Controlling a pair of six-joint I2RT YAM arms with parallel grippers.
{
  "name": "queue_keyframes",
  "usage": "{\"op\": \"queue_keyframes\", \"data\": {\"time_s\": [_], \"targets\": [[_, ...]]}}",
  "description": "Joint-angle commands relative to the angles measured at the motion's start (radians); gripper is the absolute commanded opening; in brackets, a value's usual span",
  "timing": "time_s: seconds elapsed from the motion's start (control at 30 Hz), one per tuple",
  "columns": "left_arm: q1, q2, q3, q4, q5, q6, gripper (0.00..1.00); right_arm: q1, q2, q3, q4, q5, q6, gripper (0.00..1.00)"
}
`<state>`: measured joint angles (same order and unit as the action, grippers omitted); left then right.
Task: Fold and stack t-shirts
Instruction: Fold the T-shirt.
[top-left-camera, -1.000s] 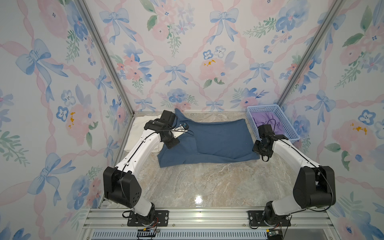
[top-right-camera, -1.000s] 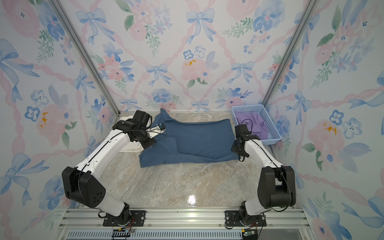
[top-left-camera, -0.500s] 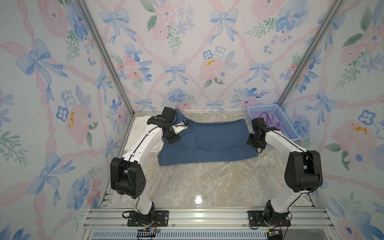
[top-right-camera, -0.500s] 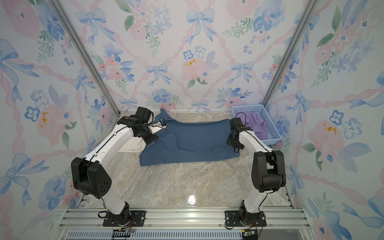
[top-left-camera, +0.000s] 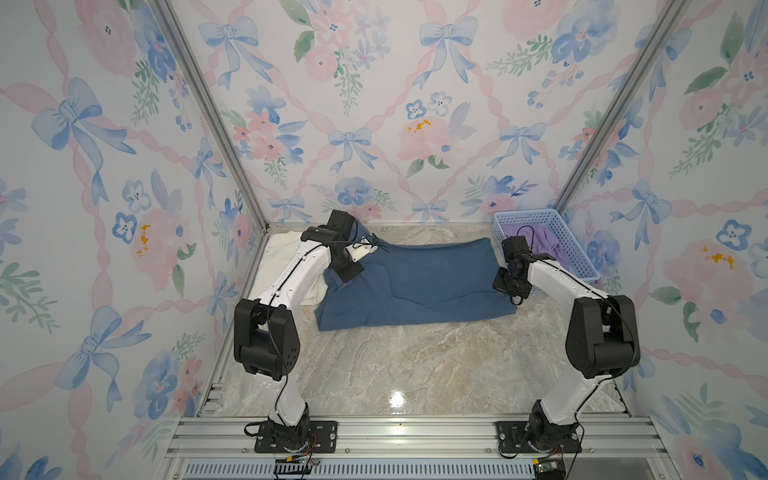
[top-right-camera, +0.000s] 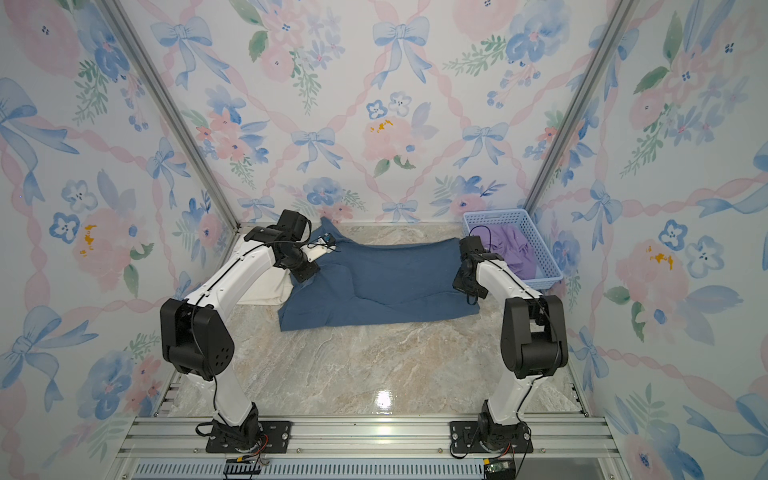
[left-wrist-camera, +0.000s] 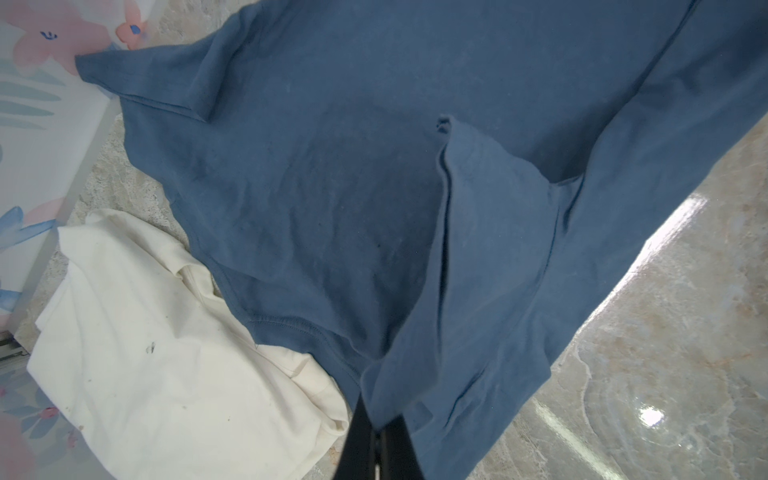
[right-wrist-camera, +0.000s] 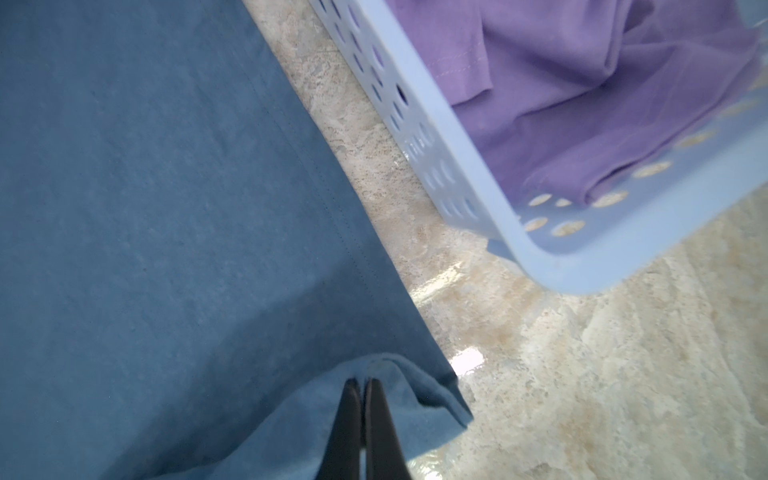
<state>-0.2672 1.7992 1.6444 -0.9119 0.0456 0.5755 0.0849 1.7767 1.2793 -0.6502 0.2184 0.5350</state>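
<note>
Partly lifted off the bench (top-left-camera: 395, 357) beside the basket (top-left-camera: 527, 217), the slate-blue t-shirt (top-left-camera: 419, 282) is pinched at both ends: right claw (right-wrist-camera: 362, 384) clamped on its basket-side corner, left claw (left-wrist-camera: 376, 415) clamped on its far end, which overlaps the cream t-shirt (left-wrist-camera: 145, 353).

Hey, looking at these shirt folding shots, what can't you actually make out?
1. Cream-white t-shirt: mostly behind the left arm in both top views; overlapped by the slate-blue t-shirt in the left wrist view.
2. Purple cloth in the basket: cut off by the right wrist view's edge; garment type unclear.
3. Left gripper, right gripper: hidden under their wrists in top views; tips buried in blue folds in wrist views.
</note>
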Motion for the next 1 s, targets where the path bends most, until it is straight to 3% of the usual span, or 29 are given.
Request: {"op": "queue_keyframes", "data": {"time_s": [0.0,0.47,0.5,0.6,0.63,0.73,0.97], "targets": [[0.014,0.043,0.038,0.011,-0.011,-0.036,0.00,-0.020,-0.051,-0.033,0.002,0.032,0.018,0.00],[0.023,0.104,0.069,0.018,-0.029,-0.046,0.00,-0.028,-0.052,-0.040,0.027,0.052,0.041,0.00],[0.022,0.108,0.071,0.018,-0.030,-0.046,0.00,-0.028,-0.045,-0.034,0.027,0.052,0.043,0.03],[0.022,0.117,0.074,0.019,-0.028,-0.047,0.00,-0.024,-0.027,-0.019,0.025,0.040,0.039,0.46],[0.022,0.121,0.075,0.020,-0.029,-0.047,0.02,-0.019,-0.026,-0.017,0.030,0.040,0.033,0.55],[0.022,0.137,0.082,0.024,-0.028,-0.084,0.05,0.017,-0.050,-0.026,0.044,0.073,0.012,0.63],[0.022,0.219,0.152,0.038,-0.054,-0.131,0.08,0.161,-0.189,-0.060,0.023,0.144,-0.024,0.65]]}}
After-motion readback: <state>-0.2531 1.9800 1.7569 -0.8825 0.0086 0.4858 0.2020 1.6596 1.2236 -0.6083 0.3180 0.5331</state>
